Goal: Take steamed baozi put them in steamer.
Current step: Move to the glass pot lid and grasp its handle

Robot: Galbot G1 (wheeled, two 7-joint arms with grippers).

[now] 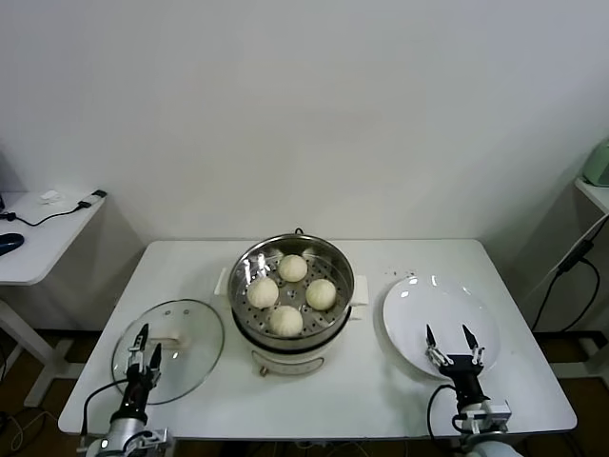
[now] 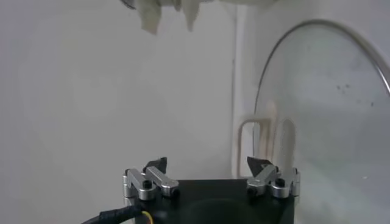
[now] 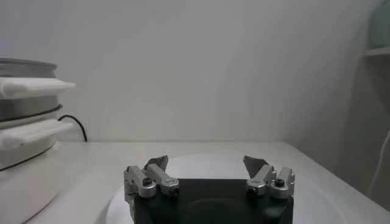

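Several cream-white baozi, such as one (image 1: 292,268) at the back and one (image 1: 285,320) at the front, lie on the perforated tray inside the steel steamer (image 1: 249,263) at the table's middle. The steamer's side also shows in the right wrist view (image 3: 24,122). My right gripper (image 1: 453,335) (image 3: 207,163) is open and empty, low over the near edge of the empty white plate (image 1: 419,305). My left gripper (image 1: 144,344) (image 2: 211,164) is open and empty over the glass lid (image 1: 195,333).
The glass lid with its white handle (image 2: 268,131) lies flat on the white table (image 1: 371,390) to the steamer's left. A side desk (image 1: 38,238) stands far left. A cable hangs at the right edge of the table.
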